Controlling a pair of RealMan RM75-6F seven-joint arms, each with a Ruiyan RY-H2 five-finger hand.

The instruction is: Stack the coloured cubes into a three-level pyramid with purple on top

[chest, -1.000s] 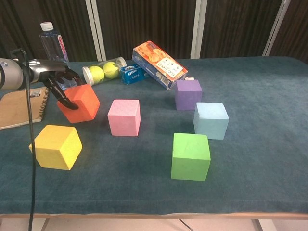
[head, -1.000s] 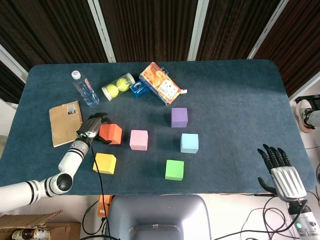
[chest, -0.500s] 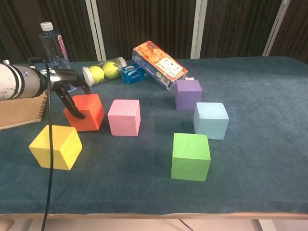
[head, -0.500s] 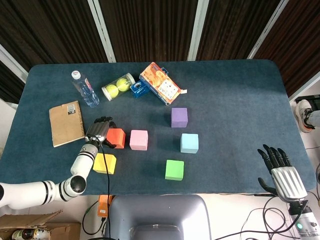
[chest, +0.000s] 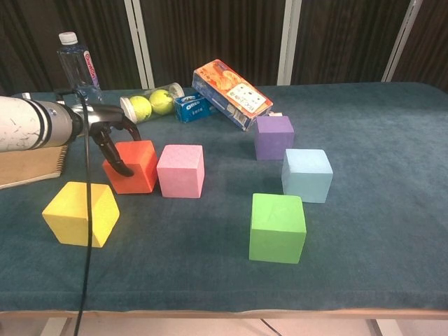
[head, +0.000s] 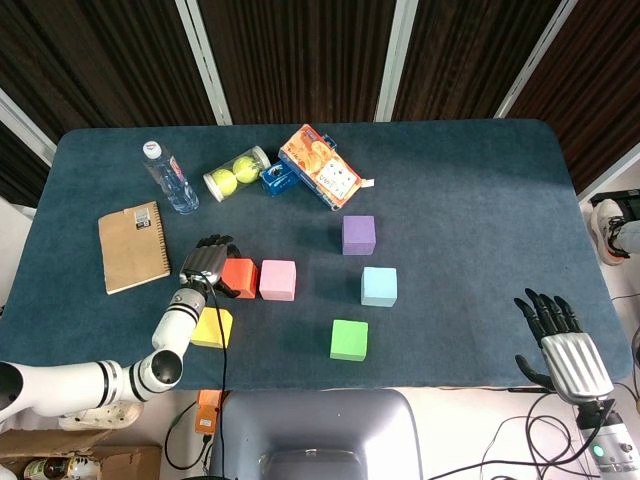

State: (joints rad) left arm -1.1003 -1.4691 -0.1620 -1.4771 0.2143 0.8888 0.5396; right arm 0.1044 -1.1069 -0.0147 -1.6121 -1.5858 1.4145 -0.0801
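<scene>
Dark teal cloth covers the counter (head: pixel 470 190). On it: an orange-red cube (head: pixel 239 278), pink cube (head: pixel 278 280), yellow cube (head: pixel 212 327), green cube (head: pixel 349 340), pale blue cube (head: pixel 379 286) and purple cube (head: pixel 358 235). The left robot hand (head: pixel 206 264) is dark grey. The notebook (head: pixel 132 246) is tan; the biscuit box (head: pixel 319 166) is orange with white.

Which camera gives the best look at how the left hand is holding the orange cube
The chest view: the left hand wraps its fingers over the orange cube from the side. The head view shows the hand's back left of the cube, with thumb and fingers around it.
</scene>
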